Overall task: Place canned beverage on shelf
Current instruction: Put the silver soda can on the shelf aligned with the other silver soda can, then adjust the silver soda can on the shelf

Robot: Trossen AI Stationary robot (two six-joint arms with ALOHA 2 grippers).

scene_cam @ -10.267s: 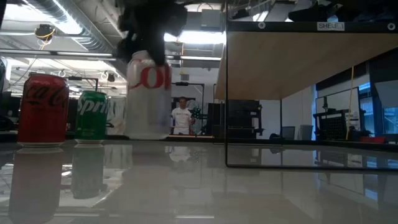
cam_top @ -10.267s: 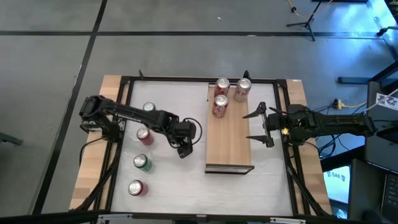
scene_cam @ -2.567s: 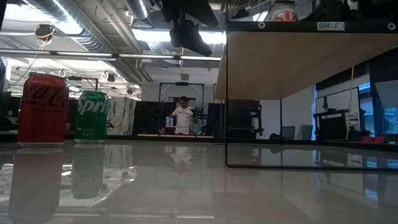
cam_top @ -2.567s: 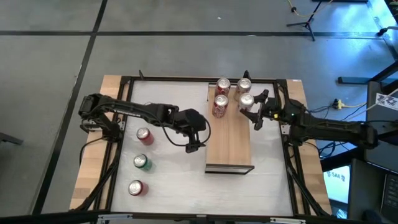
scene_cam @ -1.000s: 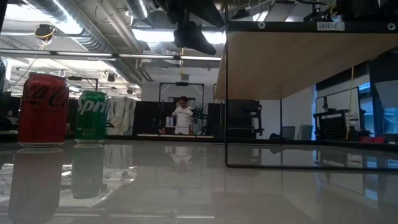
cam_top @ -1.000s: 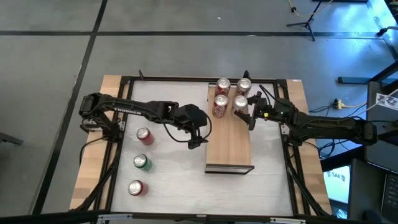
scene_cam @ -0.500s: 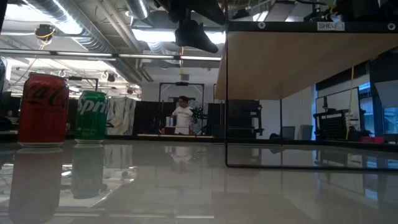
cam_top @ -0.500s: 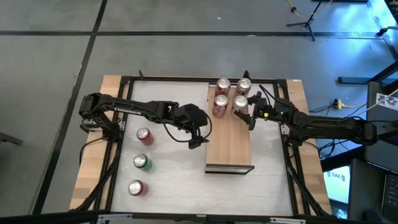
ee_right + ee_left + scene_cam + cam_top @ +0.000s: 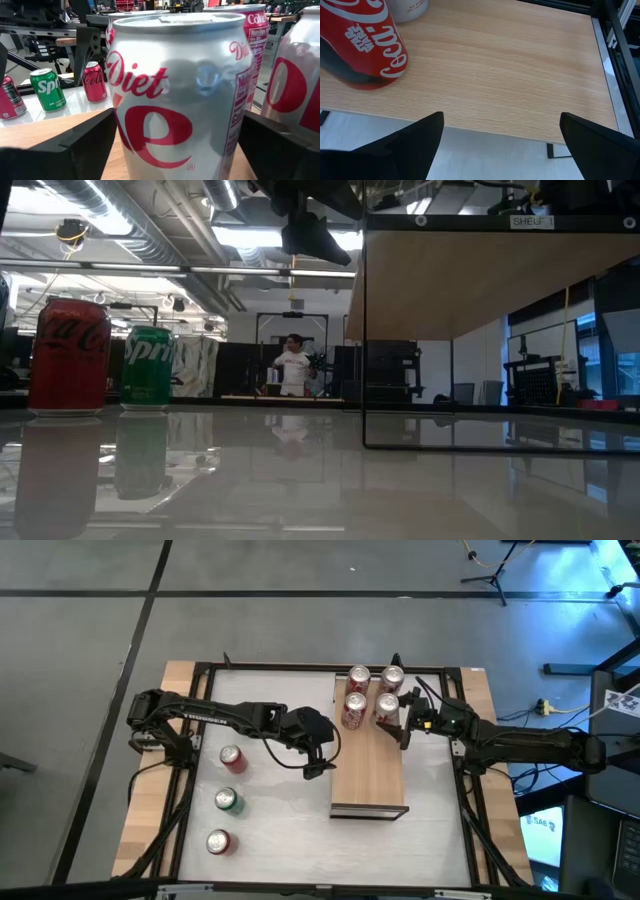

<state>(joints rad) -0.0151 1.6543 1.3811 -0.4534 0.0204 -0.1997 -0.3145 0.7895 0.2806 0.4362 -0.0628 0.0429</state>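
Between the spread fingers of the right claw (image 9: 403,718) stands a silver can (image 9: 182,95) reading "Diet", upright on the shelf (image 9: 368,770), not gripped. Just beyond it stand red "Coke" cans (image 9: 353,710). Off to its side the left claw (image 9: 318,764) hovers released by the shelf edge. Coca-Cola (image 9: 68,356) and Sprite (image 9: 147,366) cans wait on the tabletop (image 9: 270,830).

The shelf (image 9: 368,755) lies lengthwise on the worktop (image 9: 270,840), right of centre, reaching its far edge. Four cans (image 9: 367,694) stand in a square on the shelf's far end. Three more cans (image 9: 227,799) line up along the worktop's left edge.
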